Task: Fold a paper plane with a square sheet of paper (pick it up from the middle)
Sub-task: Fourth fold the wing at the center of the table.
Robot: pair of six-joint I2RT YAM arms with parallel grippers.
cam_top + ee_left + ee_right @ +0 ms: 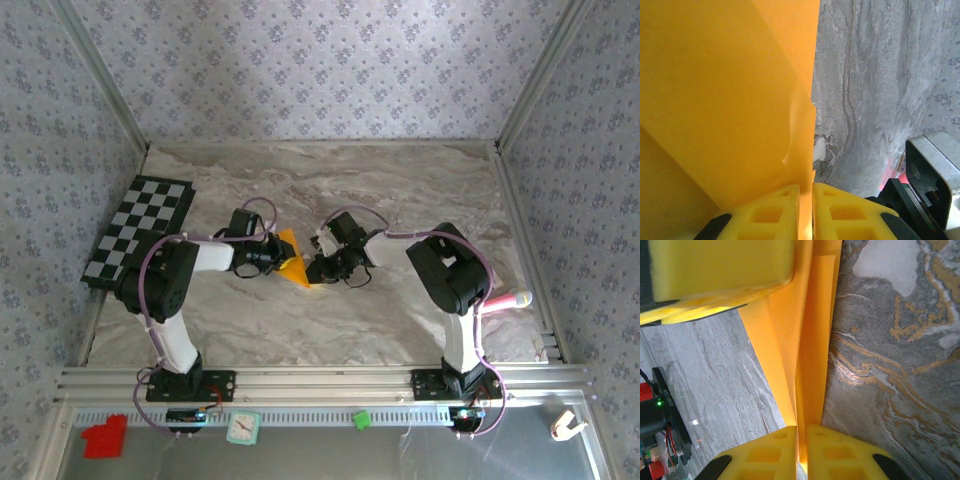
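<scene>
The square sheet of paper [291,257] is orange and folded into layers, and from above it looks like a small pointed wedge lifted between the two arms at the table's middle. My left gripper [268,256] is shut on its left side. In the left wrist view the yellow fingertips [774,210] pinch a paper edge [730,100] that rises as a broad sheet. My right gripper [322,268] is shut on the right side, its gripper [801,440] clamping a creased, layered strip of the paper [812,340]. The left gripper's yellow finger [715,265] shows at the top of the right wrist view.
A checkered mat [140,232] lies at the far left of the marble table [400,190]. A pink and white item [508,299] lies by the right rail. On the near shelf are a red block [105,437], a small clock [242,428] and a green cube [361,420].
</scene>
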